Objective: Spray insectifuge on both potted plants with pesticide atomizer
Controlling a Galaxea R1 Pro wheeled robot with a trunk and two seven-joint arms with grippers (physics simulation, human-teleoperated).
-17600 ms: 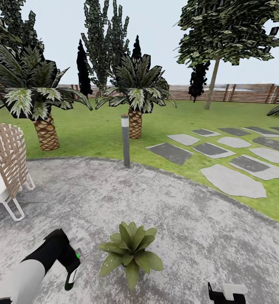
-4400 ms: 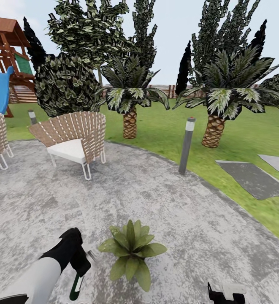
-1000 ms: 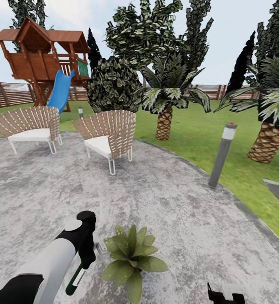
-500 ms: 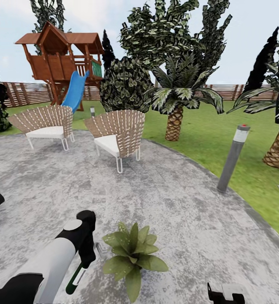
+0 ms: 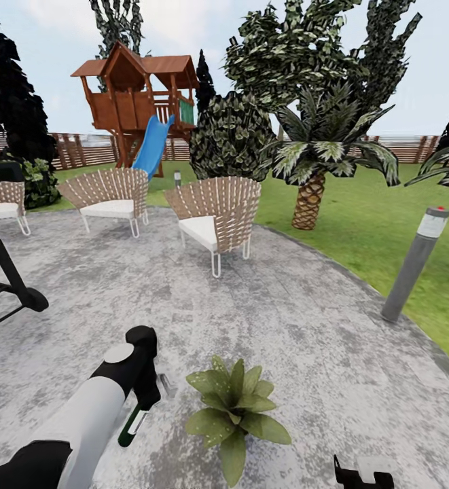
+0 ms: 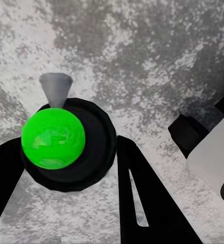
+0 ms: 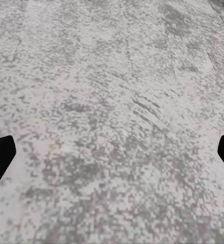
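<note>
My left gripper (image 5: 137,415) hangs low over the grey paving (image 5: 299,326), its fingers (image 6: 137,203) pinched around the pesticide atomizer (image 5: 134,420), just left of the potted plant (image 5: 235,415).

Bottle judged light, rigid plastic, likely slick; best gripped around the body, below the head, as I seem to have it.

Long axis tilted, green end down and toward me; in the wrist view a green cap (image 6: 53,140) faces the lens with a grey nozzle (image 6: 55,89) beside it. Nozzle heading relative to the plant: I cannot tell.

My right gripper (image 5: 364,473) sits low at the frame edge, fingers spread over bare paving.
</note>
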